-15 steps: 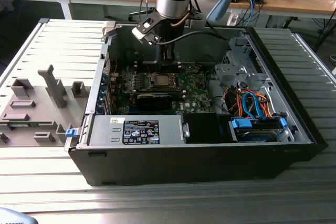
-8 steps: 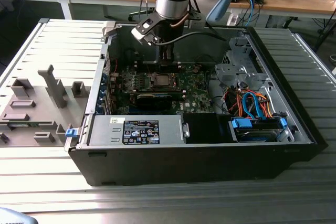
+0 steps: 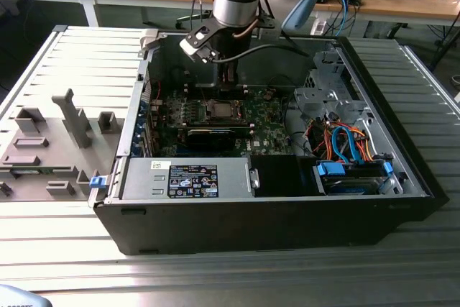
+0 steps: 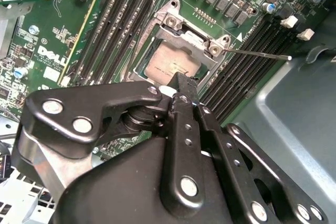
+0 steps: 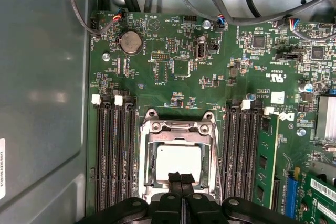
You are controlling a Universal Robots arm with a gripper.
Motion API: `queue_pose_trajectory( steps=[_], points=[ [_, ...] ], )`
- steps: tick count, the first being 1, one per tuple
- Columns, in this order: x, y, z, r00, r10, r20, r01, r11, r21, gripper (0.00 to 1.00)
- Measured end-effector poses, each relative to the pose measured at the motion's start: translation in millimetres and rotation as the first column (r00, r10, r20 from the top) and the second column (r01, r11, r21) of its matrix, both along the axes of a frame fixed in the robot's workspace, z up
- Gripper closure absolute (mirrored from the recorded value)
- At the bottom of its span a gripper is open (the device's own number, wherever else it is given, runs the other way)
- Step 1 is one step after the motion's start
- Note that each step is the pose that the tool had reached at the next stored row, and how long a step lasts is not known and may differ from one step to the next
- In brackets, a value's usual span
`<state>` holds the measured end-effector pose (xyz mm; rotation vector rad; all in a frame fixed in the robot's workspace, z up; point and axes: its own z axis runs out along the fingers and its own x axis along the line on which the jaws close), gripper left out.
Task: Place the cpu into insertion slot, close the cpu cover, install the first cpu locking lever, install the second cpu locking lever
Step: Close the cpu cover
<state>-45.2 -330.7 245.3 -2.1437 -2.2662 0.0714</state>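
Note:
The cpu (image 5: 179, 158) lies flat in the insertion slot (image 5: 149, 184) on the green board, its pale metal top showing through the square window of the cpu cover (image 5: 178, 136), which lies down over it. My gripper (image 5: 181, 176) hovers at the cover's edge, shut with its two black fingertips pressed together and nothing between them. In the second wrist view the cpu (image 4: 169, 61) shows just beyond the gripper (image 4: 182, 83), and a thin silver locking lever (image 4: 260, 54) sticks out sideways from the socket's corner. In the exterior view the gripper (image 3: 227, 83) hangs just above the cpu (image 3: 219, 111).
Black memory slots (image 5: 113, 156) flank the socket on both sides. A black card (image 3: 212, 134) lies just in front of it. The grey case wall (image 5: 42, 103) stands close on one side. Cables (image 3: 345, 141) and a drive cage (image 3: 327, 91) sit at the exterior view's right.

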Motion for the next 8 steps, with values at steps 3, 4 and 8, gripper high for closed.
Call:
queue_pose_trajectory(
  steps=[3,4,8],
  points=[
    [0.0,0.0,-0.4,1.0,0.0,0.0,0.0,1.0,0.0001,0.89],
    [-0.1,0.0,-0.5,1.0,0.0,0.0001,0.0,1.0,0.0001,0.89],
    [-0.8,0.0,-1.1,1.0,0.0,0.0001,0.0,1.0,0.0001,0.89]
  ],
)
